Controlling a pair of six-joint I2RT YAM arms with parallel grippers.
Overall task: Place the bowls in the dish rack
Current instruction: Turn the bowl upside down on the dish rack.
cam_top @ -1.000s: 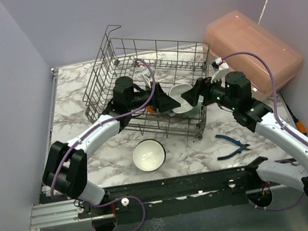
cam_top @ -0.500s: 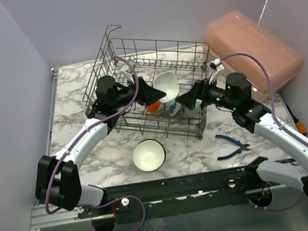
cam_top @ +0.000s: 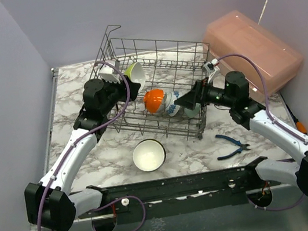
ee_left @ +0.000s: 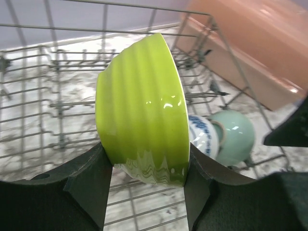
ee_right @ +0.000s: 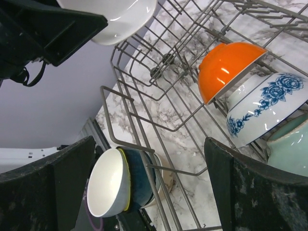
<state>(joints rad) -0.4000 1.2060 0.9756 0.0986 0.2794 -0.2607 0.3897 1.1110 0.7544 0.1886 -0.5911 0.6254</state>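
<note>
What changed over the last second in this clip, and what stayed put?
The left gripper, jaws clamped on the lime green bowl, carried it from the right middle of the dish rack toward its far left. The right gripper, earlier up against that bowl, stayed behind, jaws open and empty. Unchanged: orange bowl, blue-patterned bowl and mint bowl in the rack, stacked bowls on the table.

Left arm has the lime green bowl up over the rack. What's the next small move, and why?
Probably lower the left end effector so the lime green bowl goes on edge into the dish rack beside the orange bowl. The bowl is gripped and hanging above the tines, not seated, and the tines on the orange bowl's left side look free.
</note>
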